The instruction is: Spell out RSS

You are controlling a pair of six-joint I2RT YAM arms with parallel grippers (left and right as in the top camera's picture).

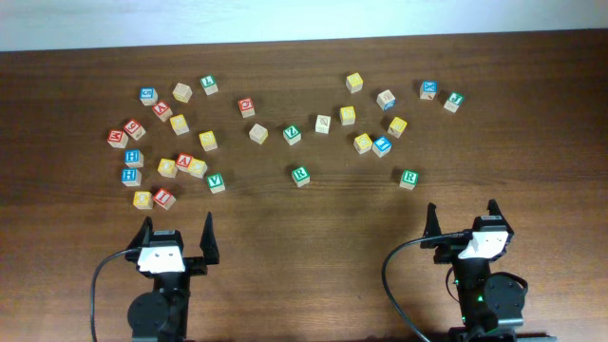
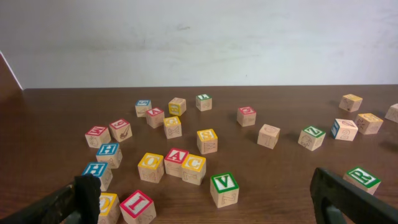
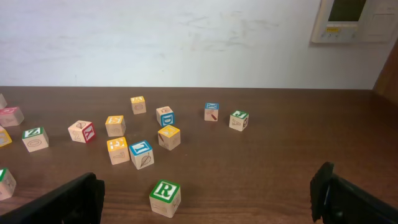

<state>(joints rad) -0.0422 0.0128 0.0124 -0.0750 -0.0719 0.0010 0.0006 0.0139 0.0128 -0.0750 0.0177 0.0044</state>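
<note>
Two green-faced R cubes stand apart from the rest. One [image 1: 300, 175] is at mid-table and shows at the right edge of the left wrist view [image 2: 362, 179]. The other [image 1: 408, 178] is ahead of my right gripper [image 1: 462, 211] and shows in the right wrist view [image 3: 165, 197]. Several yellow-faced cubes lie in both clusters, for example one [image 1: 363, 142] [image 3: 117, 149] and another [image 1: 397, 126] [image 3: 168, 136]; I cannot read their letters. My left gripper [image 1: 177, 233] is open and empty, and so is the right.
Several red, blue, green and yellow letter cubes lie scattered in a left cluster [image 1: 179, 123] and a right cluster [image 1: 385, 99]. A green V cube [image 1: 217, 181] [image 2: 224, 188] sits just ahead of the left gripper [image 2: 205, 213]. A wall stands behind the table's far edge.
</note>
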